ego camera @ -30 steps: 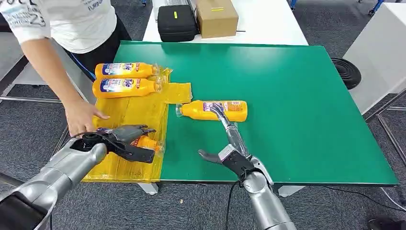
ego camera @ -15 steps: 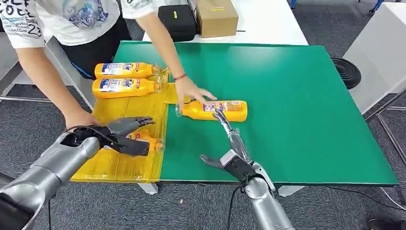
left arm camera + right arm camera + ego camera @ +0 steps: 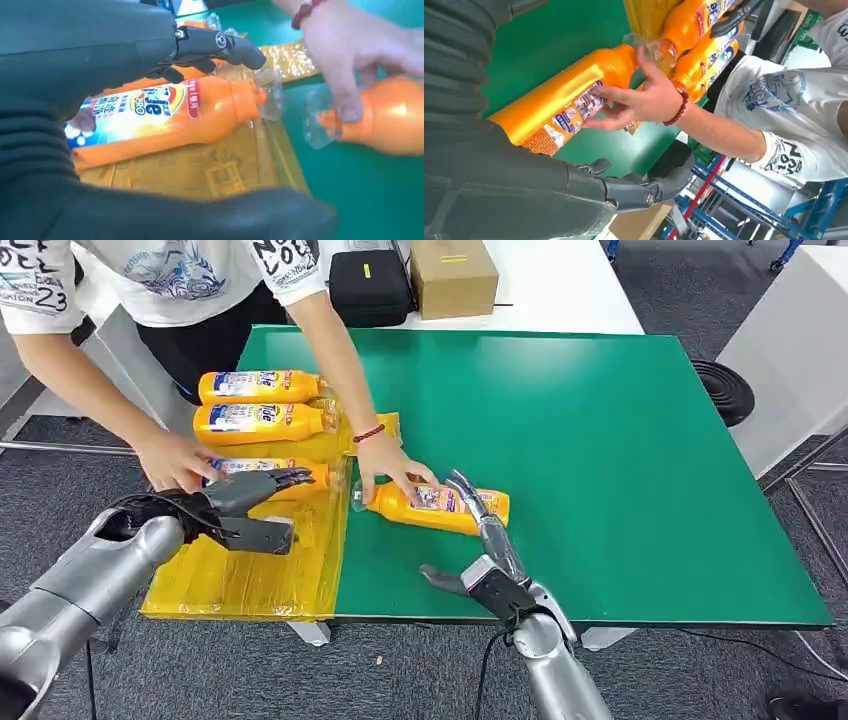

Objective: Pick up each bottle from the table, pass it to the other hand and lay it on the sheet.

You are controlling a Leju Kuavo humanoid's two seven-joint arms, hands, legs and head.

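orange bottle nudged closer, a third one now down on the sheet

the fingers of the right hand (image 3: 487, 558) are spread and hold nothing, the longest reaching forward so its tip lies at the label of the orange bottle on the worktop (image 3: 438, 506). half a second ago that bottle lay further back and square to the edge; now it sits nearer the robot and slightly slanted, with a person's hand (image 3: 392, 468) on its neck. by my reading the person has reset it for the next pickup.

the left hand (image 3: 240, 508) has its fingers (image 3: 220, 42) extended and apart above the third bottle (image 3: 268, 476), which lies on the yellow sheet (image 3: 250, 575). whether a fingertip touches it is hard to tell (the wrist view suggests a hover). a second ago this bottle was under the hand near the sheet's front edge; now it lies further back, with the person's other hand (image 3: 175, 458) at its base end.

on the sheet, beyond it, lie two more bottles (image 3: 258, 403) side by side, caps toward the green worktop (image 3: 620, 440). so three look laid, one is left. a black case (image 3: 368, 285) and a cardboard box (image 3: 452, 275) stand on the white table behind.
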